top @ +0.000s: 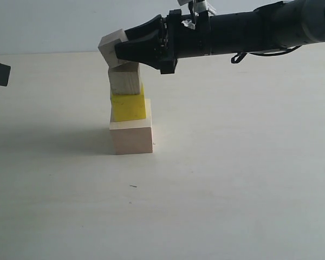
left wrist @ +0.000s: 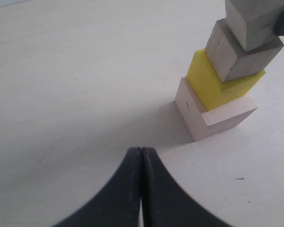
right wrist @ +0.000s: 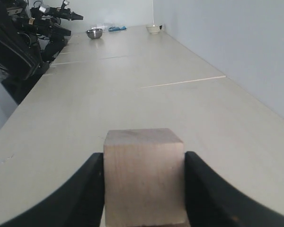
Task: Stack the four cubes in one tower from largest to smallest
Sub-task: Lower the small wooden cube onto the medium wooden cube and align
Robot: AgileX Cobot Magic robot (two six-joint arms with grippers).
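The right gripper [top: 121, 44], reaching in from the right, is gripping the small cube [top: 111, 46] tilted just over the medium cube [top: 124, 80], slightly left of its centre, while the closed left gripper [left wrist: 141, 156] is hanging well apart on the left.

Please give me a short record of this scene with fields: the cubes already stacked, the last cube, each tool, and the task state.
stacked: large pale cube on the table, yellow cube on it, medium wooden cube on top
last cube: small wooden cube, tilted, at the medium wooden cube's top; contact unclear
right tool: closed on the small wooden cube
left tool: shut, empty, apart from the cubes
task: not finished
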